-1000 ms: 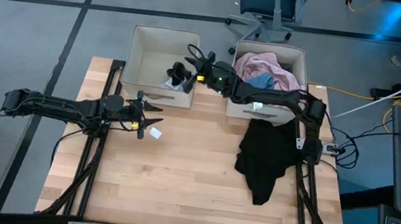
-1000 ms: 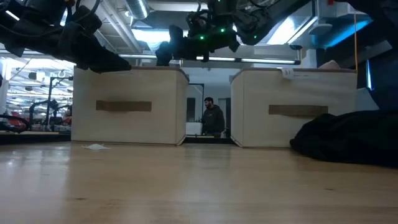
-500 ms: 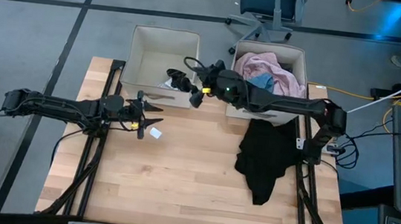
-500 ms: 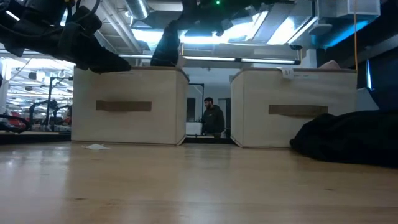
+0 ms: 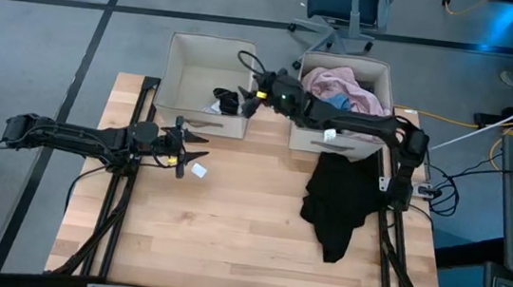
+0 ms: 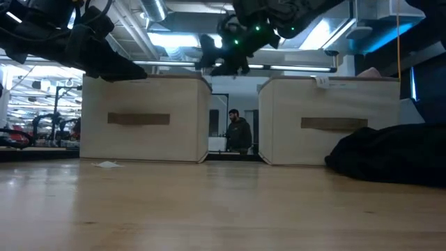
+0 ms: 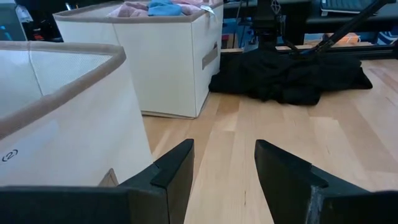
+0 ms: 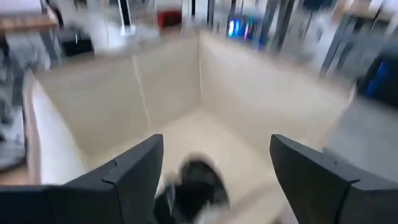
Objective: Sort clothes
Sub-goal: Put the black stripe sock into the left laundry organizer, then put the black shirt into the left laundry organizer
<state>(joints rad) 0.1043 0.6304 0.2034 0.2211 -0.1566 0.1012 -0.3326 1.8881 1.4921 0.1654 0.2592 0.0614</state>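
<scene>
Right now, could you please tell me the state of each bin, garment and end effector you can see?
Left bin: open-topped, a small dark piece lying inside.
Right bin: open-topped, holding pink and blue clothes.
Black garment: crumpled on the table, in front of the right bin.
Right end effector: open, empty, above the left bin.
Left end effector: open, empty, waiting over the table.

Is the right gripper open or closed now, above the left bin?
Open. In the right wrist view the right gripper has its jaws wide apart and holds nothing; a dark piece lies below in the left bin.
</scene>
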